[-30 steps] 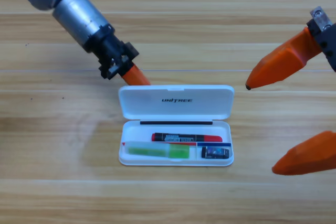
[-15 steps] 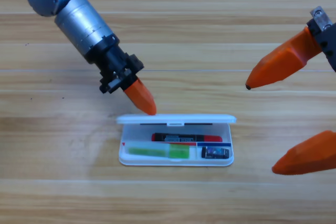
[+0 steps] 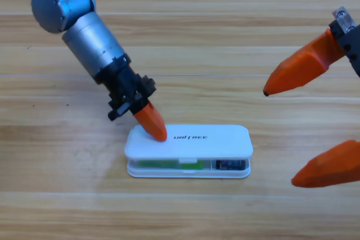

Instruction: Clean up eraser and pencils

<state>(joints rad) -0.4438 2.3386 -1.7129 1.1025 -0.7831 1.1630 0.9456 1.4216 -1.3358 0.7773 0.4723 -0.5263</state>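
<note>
We saw the left gripper (image 3: 153, 125) pressing its orange tip on the case (image 3: 188, 141) lid, which lay nearly shut; we could not tell its fingers' state. Through the front slit the green pencil (image 3: 171, 164) and eraser (image 3: 228, 164) showed inside. The right gripper (image 3: 309, 122) waited at the worktop's (image 3: 214, 32) right edge, fingers spread

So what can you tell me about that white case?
The white case is a flat, rounded, plastic-looking box on the wooden table, printed UNITREE on its lid. The lid is folded nearly shut; a narrow gap along the front shows the green pencil and eraser. The left gripper presses on the lid's left end.
</note>
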